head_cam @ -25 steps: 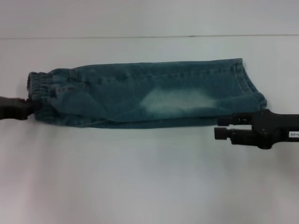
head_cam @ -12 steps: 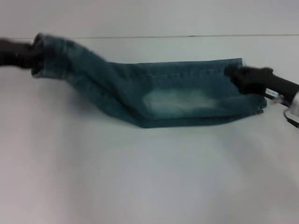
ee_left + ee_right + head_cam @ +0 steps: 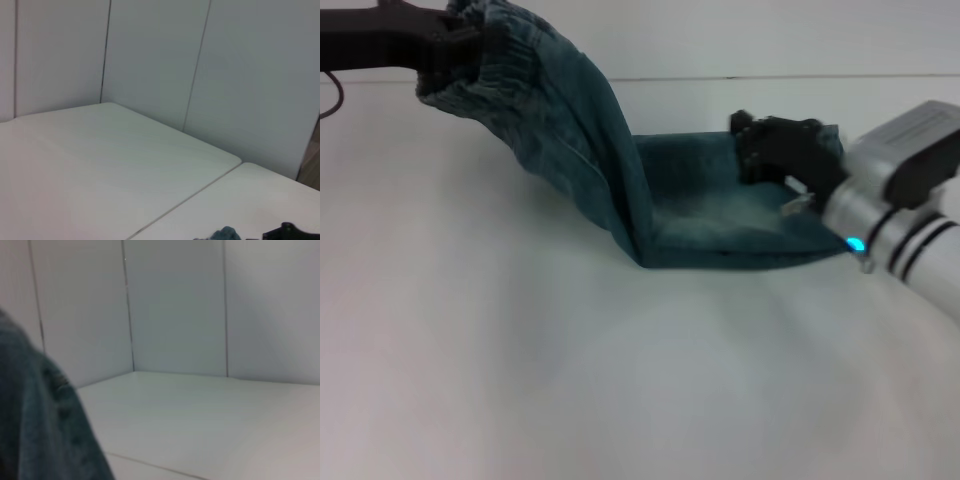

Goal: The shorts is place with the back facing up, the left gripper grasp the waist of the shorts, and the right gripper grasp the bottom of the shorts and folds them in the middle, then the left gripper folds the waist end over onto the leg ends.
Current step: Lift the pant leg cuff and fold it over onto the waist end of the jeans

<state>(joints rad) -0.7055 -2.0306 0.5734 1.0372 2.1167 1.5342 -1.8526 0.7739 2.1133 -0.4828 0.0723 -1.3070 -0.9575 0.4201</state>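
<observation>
The shorts [image 3: 610, 190], faded blue-green denim, are folded lengthwise into a narrow strip on the white table [image 3: 620, 390]. My left gripper [image 3: 442, 45] is shut on the waist [image 3: 470, 75] and holds that puckered end high above the table at the far left. From there the cloth slopes down to a crease near the middle. The leg ends [image 3: 820, 238] lie flat on the right. My right gripper [image 3: 770, 150] moves through the air above the legs. Denim fills the edge of the right wrist view [image 3: 35, 430], and a scrap of denim [image 3: 225, 233] shows in the left wrist view.
A seam [image 3: 770, 77] runs across the white table behind the shorts. Pale panelled walls [image 3: 150, 60] stand behind the table. A dark cable [image 3: 332, 95] hangs from the left arm.
The left gripper has lifted the waist off the table, up and toward the middle. The right gripper has moved from beside the hems to above the legs.
</observation>
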